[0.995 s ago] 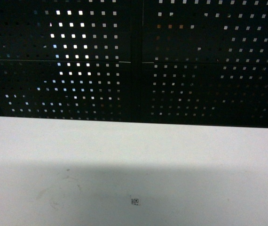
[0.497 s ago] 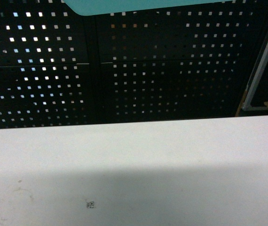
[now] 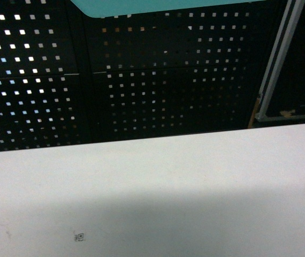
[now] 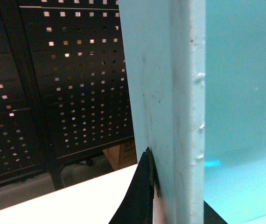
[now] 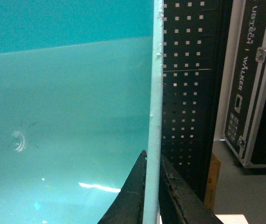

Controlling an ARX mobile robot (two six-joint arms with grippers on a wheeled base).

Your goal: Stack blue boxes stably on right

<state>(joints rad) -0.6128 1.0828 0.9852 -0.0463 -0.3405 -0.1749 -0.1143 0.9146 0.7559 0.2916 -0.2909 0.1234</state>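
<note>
**Turquoise tub held aloft by both tools**

The left tool (image 4: 157,196) is pinched on the rim of the light turquoise tub (image 4: 226,93); one dark finger (image 4: 140,196) lies against the outer wall, with the rim running straight up through the left wrist view. The right tool (image 5: 152,196) is likewise clamped on the opposite rim, a dark finger on each side of the thin edge (image 5: 157,93), the tub's inside open to the left of it. In the head view only a turquoise strip (image 3: 158,5) shows at the top edge, well above the white tabletop (image 3: 195,176). The tub's long axis cannot be told. The tabletop's far edge runs across the view and its right corner shows; behind stands a black perforated panel (image 3: 158,80). A black flight case (image 5: 254,84) stands to the right.
</note>
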